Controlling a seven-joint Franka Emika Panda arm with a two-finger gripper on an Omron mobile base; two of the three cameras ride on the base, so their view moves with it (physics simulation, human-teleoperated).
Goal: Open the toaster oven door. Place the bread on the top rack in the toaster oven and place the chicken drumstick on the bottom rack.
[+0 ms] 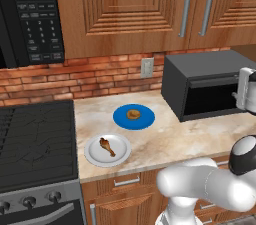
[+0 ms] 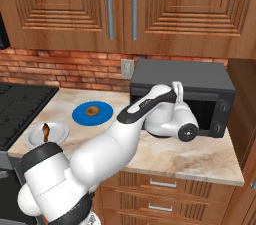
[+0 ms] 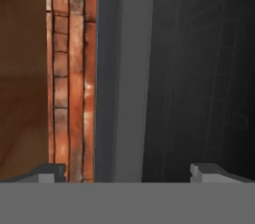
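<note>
- The toaster oven door [image 1: 212, 96] is straight ahead of your gripper [image 3: 127, 170], very close; the dark window takes up the right of the hand view, and a paler grey band of the frame runs between the two fingertips.
- Your gripper is spread wide and grips nothing; one fingertip [image 3: 50, 172] sits in front of the brick wall [image 1: 75, 76], the other in front of the dark glass.
- I judge the door stiff and hinged, a flat rigid panel with smooth, likely slippery glass. Take it by its upper edge or a handle; no handle is clear here, so I cannot tell you the exact spot.
- The toaster oven [image 2: 182, 86] is a boxy dark grey shell, matte, standing on the mottled stone counter [image 1: 165, 141]. Whether the door is fully shut, I cannot tell.
- The bread [image 1: 133, 114], a small round golden bun, lies well off to one side of your gripper on a glossy blue plate [image 1: 120, 118]. It looks light and soft, so pinch it gently across its middle.
- The chicken drumstick [image 1: 107, 146] lies farther out on a white plate [image 1: 92, 154]. It is plump with a thin bone end and probably greasy; grasp the thick part.
</note>
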